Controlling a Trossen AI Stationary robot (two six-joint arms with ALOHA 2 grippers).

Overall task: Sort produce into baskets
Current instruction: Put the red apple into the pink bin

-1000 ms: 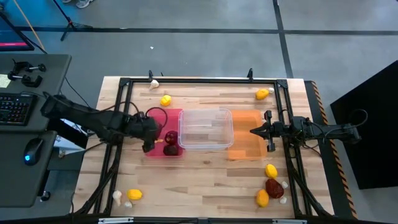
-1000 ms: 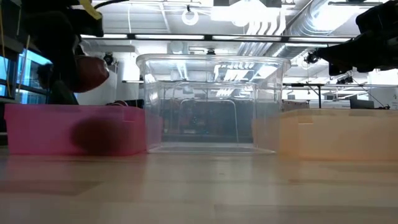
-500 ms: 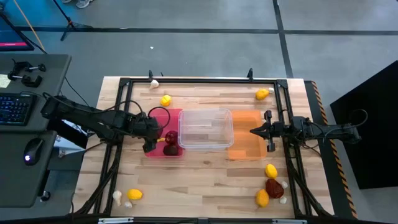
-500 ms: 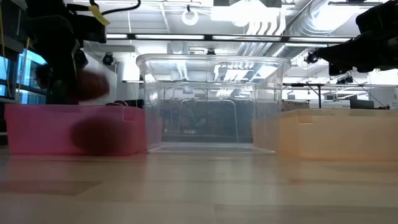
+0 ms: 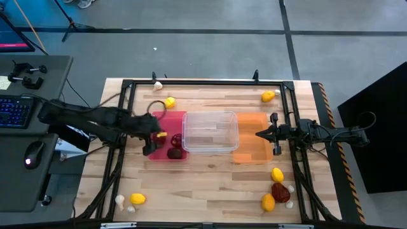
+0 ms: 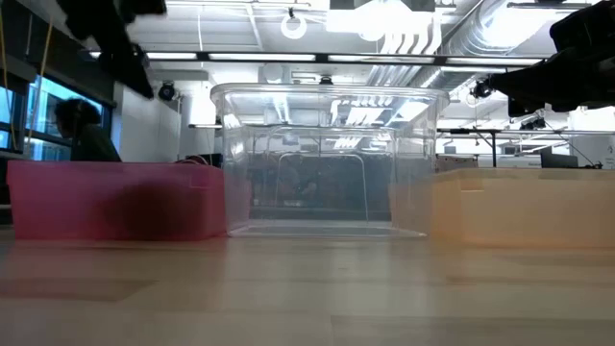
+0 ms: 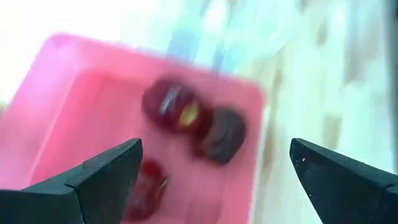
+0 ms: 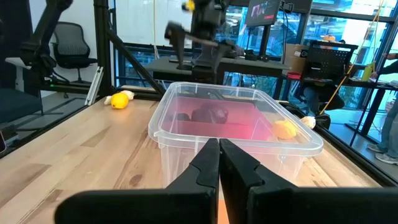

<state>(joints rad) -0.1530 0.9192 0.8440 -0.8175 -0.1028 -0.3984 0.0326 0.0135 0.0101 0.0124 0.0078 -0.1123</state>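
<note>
Three baskets stand side by side at mid-table: a pink basket (image 5: 166, 147), a clear basket (image 5: 210, 131) and an orange basket (image 5: 251, 147). Three dark red lumps (image 7: 174, 106) (image 7: 222, 134) (image 7: 146, 186) lie on the pink basket's floor (image 7: 93, 112). My left gripper (image 5: 150, 144) hangs open above the pink basket's left end, holding nothing. My right gripper (image 5: 259, 134) is shut and level over the orange basket, pointing at the clear basket (image 8: 236, 118). Lemons (image 5: 170, 102) and garlic bulbs (image 5: 157, 85) lie loose on the table.
Loose produce: a lemon (image 5: 268, 97) at the far right, a lemon (image 5: 137, 198) and garlic (image 5: 119, 201) at the near left, two lemons (image 5: 277, 174), a dark red lump (image 5: 280, 191) and garlic (image 5: 290, 205) at the near right. A black frame (image 5: 127, 89) rims the table.
My left gripper has let go of a dark red lump, which has dropped into the pink basket beside the other two. The gripper has then risen above the basket and tipped up somewhat.
</note>
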